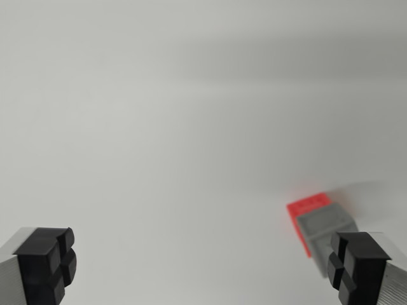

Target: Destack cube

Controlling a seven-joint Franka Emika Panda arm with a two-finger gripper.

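Observation:
Two cubes stand together at the lower part of the wrist view's right: a grey cube (325, 230) with a red cube (304, 213) showing behind and beside it. Which one rests on the other I cannot tell from this angle. My gripper (203, 267) is open, its black fingertips wide apart at the bottom corners, one fingertip (46, 264) on the left and one fingertip (356, 264) on the right. The right fingertip covers the near corner of the grey cube. Nothing lies between the fingers.
A plain white surface (191, 127) fills the view. A soft grey shadow band crosses the upper right.

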